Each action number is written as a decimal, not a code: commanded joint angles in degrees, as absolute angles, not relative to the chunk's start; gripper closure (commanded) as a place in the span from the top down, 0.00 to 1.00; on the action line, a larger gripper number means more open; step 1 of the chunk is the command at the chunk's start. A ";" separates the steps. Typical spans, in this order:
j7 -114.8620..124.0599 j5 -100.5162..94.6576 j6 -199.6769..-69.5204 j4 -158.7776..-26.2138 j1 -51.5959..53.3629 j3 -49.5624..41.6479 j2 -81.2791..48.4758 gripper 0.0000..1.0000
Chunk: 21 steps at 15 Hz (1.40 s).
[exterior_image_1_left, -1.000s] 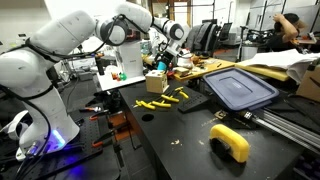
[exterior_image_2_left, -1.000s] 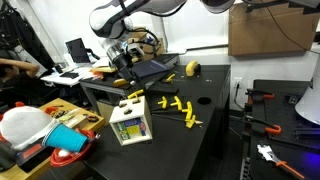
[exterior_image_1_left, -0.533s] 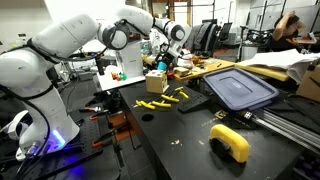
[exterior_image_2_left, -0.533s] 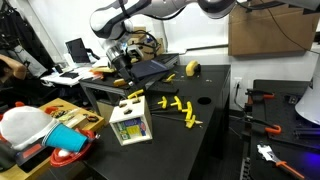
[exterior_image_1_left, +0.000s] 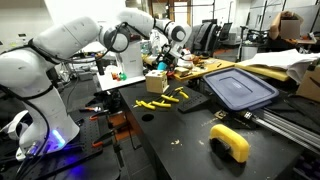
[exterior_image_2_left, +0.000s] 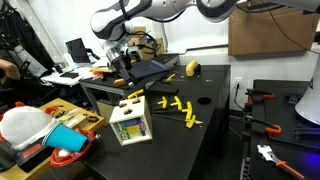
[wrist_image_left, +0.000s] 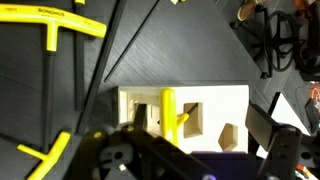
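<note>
My gripper (wrist_image_left: 198, 130) hangs open over a cream shape-sorter box (wrist_image_left: 215, 100) with cut-out holes in its top. A yellow stick piece (wrist_image_left: 168, 112) with a side branch stands up from the box top, close to my left finger (wrist_image_left: 137, 120) and apart from the right one. Its lower end is hidden. In both exterior views the gripper (exterior_image_1_left: 164, 61) (exterior_image_2_left: 121, 64) is some way above the box (exterior_image_1_left: 156, 84) (exterior_image_2_left: 131, 126). Several loose yellow pieces (exterior_image_1_left: 162, 99) (exterior_image_2_left: 180, 108) lie on the black table (exterior_image_1_left: 190, 135) beside the box.
A dark blue lid (exterior_image_1_left: 240, 88) lies further along the table, and a yellow tape holder (exterior_image_1_left: 230, 142) is near its edge. Black hex key shafts (wrist_image_left: 275, 40) lie beyond the box. Cluttered side tables with a blue cup (exterior_image_2_left: 68, 158) and monitors stand alongside.
</note>
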<state>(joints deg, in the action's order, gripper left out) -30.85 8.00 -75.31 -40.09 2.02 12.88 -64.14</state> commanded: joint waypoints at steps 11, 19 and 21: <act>-31.34 8.46 -73.52 -37.34 2.25 14.82 -66.40 0.49; -30.00 8.41 -74.15 -37.23 1.76 14.48 -64.60 0.00; -29.63 8.34 -74.49 -36.78 1.64 14.36 -64.18 0.00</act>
<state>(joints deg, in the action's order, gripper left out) -31.06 8.01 -75.31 -37.49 1.97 14.40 -65.52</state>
